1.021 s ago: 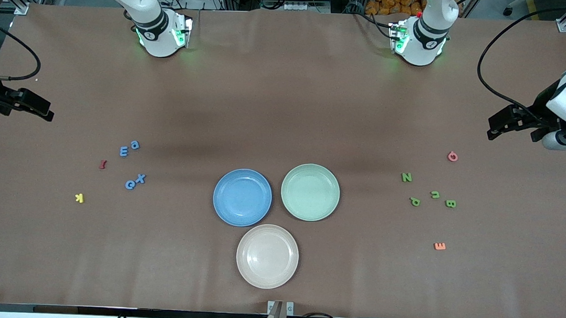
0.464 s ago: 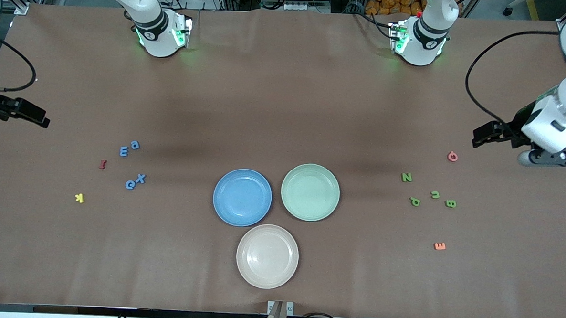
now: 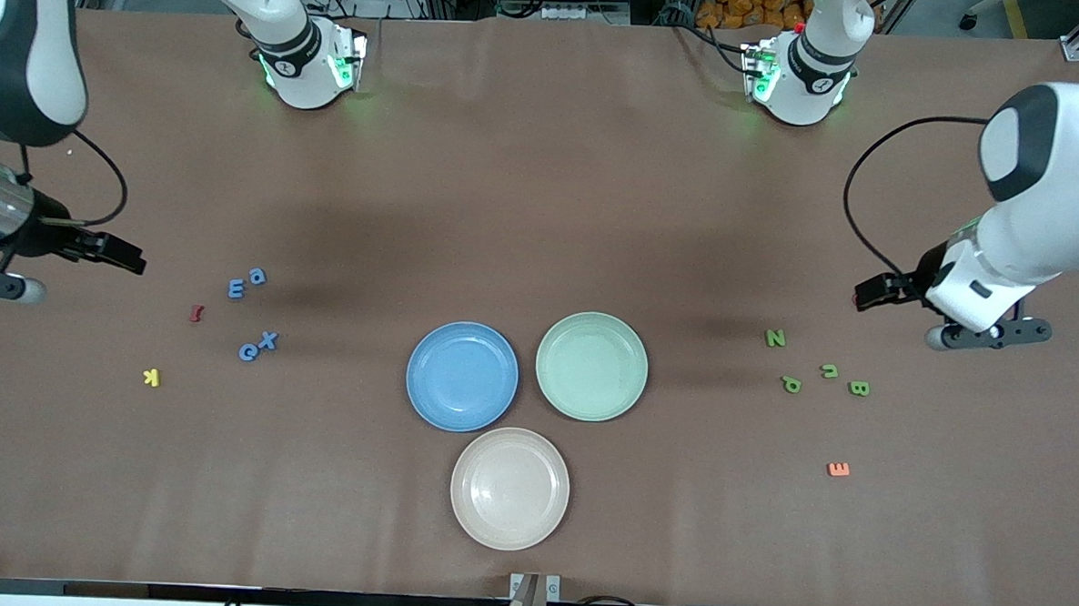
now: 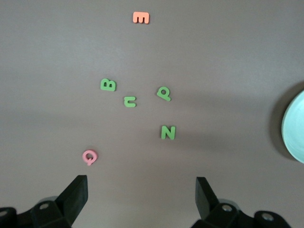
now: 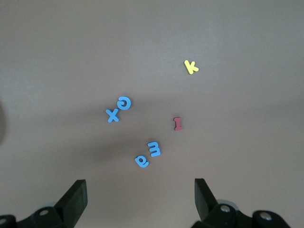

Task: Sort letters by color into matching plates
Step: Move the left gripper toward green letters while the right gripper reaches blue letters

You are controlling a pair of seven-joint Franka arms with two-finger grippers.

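The cream plate (image 3: 509, 488) lies nearest the camera, then the blue plate (image 3: 462, 375) and mint plate (image 3: 591, 365), both bare. Blue letters (image 3: 248, 352) lie below the wide-open, empty right gripper (image 3: 131, 265); green letters (image 3: 791, 384) below the open, empty left gripper (image 3: 872, 292), each poised to pick.

White arms (image 3: 1044, 207), black joints, black cables (image 3: 871, 208)

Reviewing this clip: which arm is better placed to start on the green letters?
Likely the left. Its open claw hangs over the left arm's end of the table, where the green letters lie, and its wrist view frames all four. The right claw is open over the blue letters' end.
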